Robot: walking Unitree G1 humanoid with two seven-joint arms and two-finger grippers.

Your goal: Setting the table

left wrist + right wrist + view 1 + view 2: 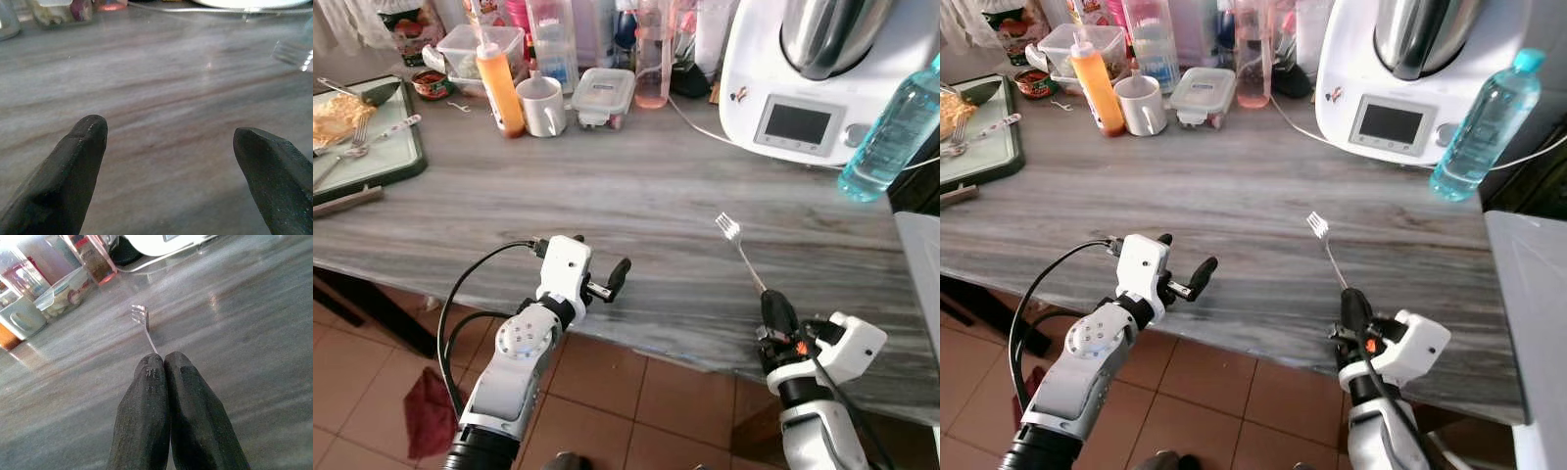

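Two long black fingers of the right gripper (773, 311) are pressed tight together on the thin handle of a shiny metal fork (738, 250). Its prongs stick out over the smooth grey table (636, 196) with wavy stripes. Beside it, the left gripper (607, 281) hangs over the same table, fingers spread wide, holding nothing. Far back stand a round white mug (541, 105) and a tall orange bottle (499, 88).
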